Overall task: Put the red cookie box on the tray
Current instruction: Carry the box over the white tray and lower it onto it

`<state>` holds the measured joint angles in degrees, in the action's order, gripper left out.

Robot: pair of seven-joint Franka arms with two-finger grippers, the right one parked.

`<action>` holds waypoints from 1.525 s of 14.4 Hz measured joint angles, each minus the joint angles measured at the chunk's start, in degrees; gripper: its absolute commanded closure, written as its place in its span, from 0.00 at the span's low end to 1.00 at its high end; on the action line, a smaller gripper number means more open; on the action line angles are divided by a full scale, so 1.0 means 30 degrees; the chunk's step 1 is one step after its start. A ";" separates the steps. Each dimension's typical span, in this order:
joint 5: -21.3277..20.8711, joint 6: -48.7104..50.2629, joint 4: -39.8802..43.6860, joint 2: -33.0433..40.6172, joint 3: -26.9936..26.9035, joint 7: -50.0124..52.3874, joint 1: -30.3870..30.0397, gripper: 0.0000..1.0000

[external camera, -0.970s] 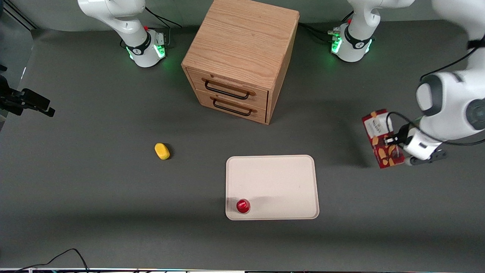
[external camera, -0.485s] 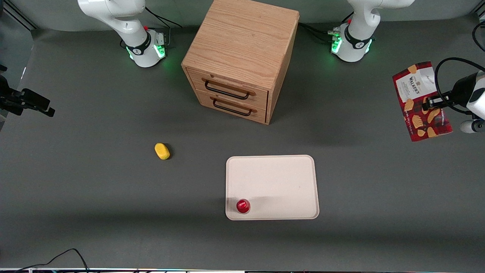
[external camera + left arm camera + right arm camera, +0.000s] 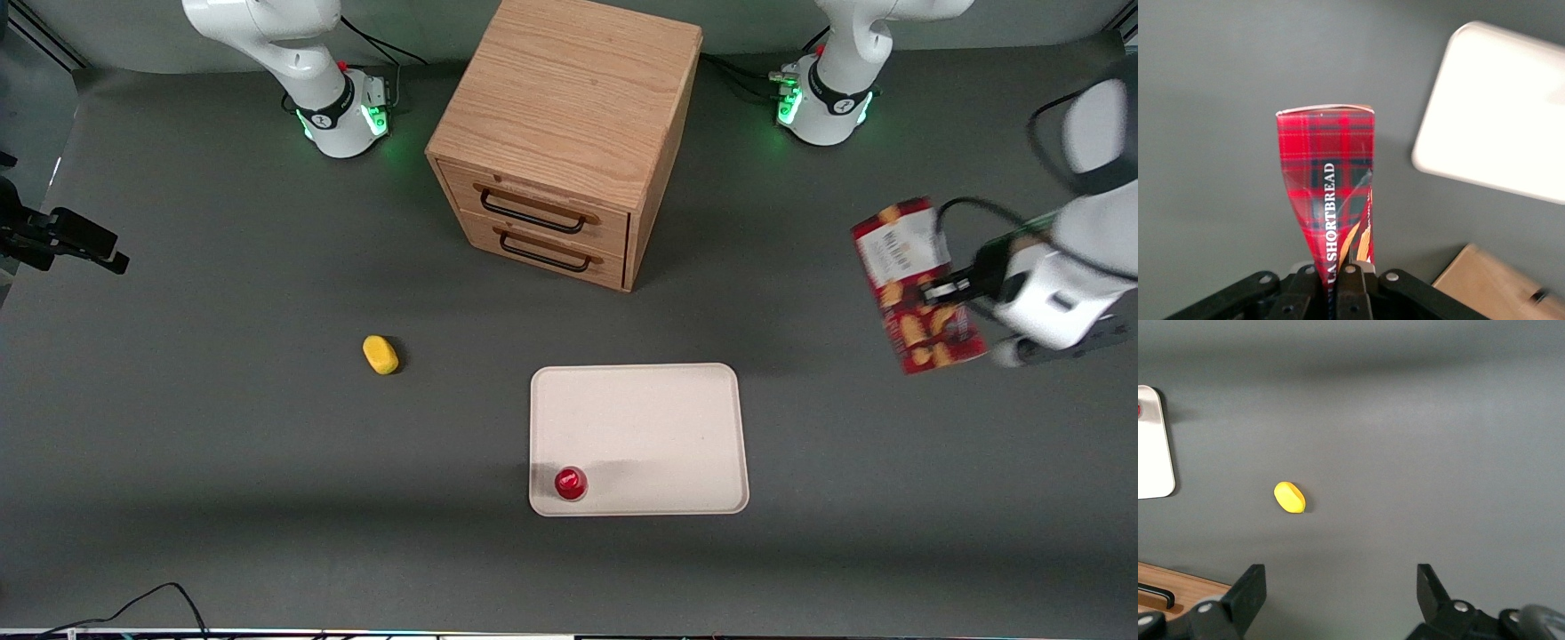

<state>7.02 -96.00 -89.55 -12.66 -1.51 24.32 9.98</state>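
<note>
My left gripper [image 3: 944, 291] is shut on the red cookie box [image 3: 916, 284], a long dark-red tartan carton with a white label band at its end farther from the front camera. It hangs in the air above the table toward the working arm's end, off to the side of the tray. In the left wrist view the box [image 3: 1328, 193] sticks out from between the gripper's [image 3: 1341, 280] closed fingers, squeezed narrow where they pinch it. The cream-beige tray [image 3: 658, 427] lies flat on the table nearer the front camera than the cabinet; it also shows in the left wrist view [image 3: 1498, 113].
A small round red cap [image 3: 570, 483] sits on the tray's corner nearest the front camera. A wooden two-drawer cabinet [image 3: 564, 133] stands at mid-table. A yellow sponge-like lump [image 3: 380, 354] lies toward the parked arm's end.
The gripper lifted the box off the table and swung it outward, then brought it back toward the tray, higher than at first. The tray, cap and sponge have not moved.
</note>
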 measured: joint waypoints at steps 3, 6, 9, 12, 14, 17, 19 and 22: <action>-0.0039 -0.4534 0.0021 -0.2344 0.2528 0.4274 0.0354 1.00; -0.0665 -0.8105 0.0082 -0.4731 0.3282 0.5822 0.1026 1.00; -0.2123 -1.0425 0.0167 -0.6511 0.3320 0.6039 0.1299 1.00; -0.3135 -1.1647 0.0298 -0.7639 0.3358 0.6381 0.1651 1.00; -0.4061 -1.2503 0.0311 -0.8279 0.3390 0.7295 0.1992 1.00; -0.4753 -1.3522 0.0310 -0.9043 0.3431 0.7935 0.2359 1.00; -0.4808 -1.3996 0.0314 -0.9334 0.3421 0.7999 0.2365 1.00; -0.4814 -1.4222 0.0294 -0.9415 0.3412 0.8046 0.2363 0.45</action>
<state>-7.43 -138.66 -88.67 -40.91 8.72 48.45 17.07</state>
